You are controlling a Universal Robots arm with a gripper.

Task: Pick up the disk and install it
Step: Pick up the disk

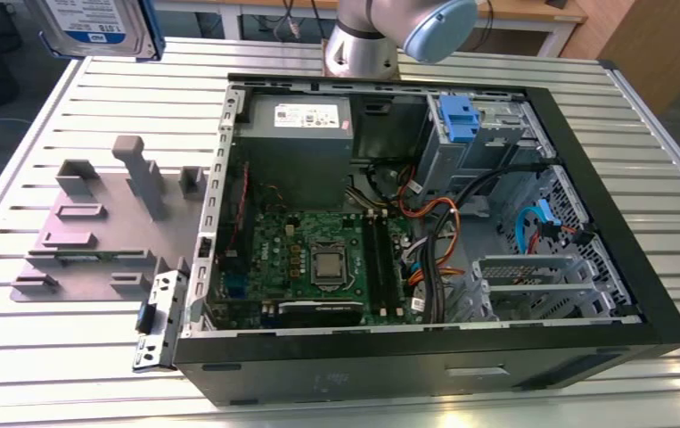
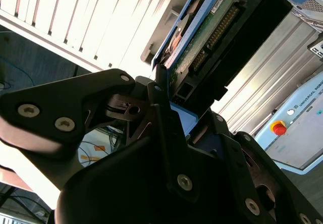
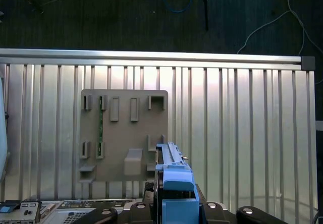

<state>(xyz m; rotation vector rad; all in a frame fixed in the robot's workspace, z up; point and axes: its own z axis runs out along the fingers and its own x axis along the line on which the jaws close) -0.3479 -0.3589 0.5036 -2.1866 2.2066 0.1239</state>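
We see the gripper [image 2: 177,107] clamped on the blue-bracketed hard drive [image 1: 100,25], holding it edge-on above the grey fixture plate [image 3: 121,133].

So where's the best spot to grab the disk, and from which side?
Probably along one long side, pinched across its thin thickness. The disk is flat and slim, so its two broad faces are easy to squeeze between. The gripper holds it that way now, coming in from a long side at the blue bracket, which leaves the far side free.
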